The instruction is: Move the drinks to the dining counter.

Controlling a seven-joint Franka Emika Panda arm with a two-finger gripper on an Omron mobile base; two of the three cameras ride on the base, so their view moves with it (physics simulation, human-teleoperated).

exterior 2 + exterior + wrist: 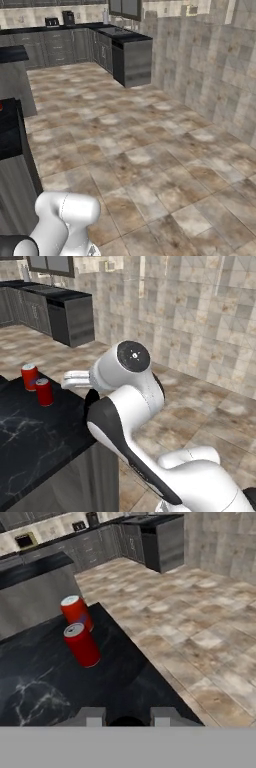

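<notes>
Two pale grey fingertips of the end effector [127, 718] are seen at the hand view's bottom, closed, nothing gripped, over the black veined tabletop [45, 692]. Two red cans [82, 645] [76, 612] are stood upright just beyond, near the tabletop's edge, one just behind the other.

Both base views look forward from behind the arm; the hand view looks down over the black counter [60, 682].
</notes>
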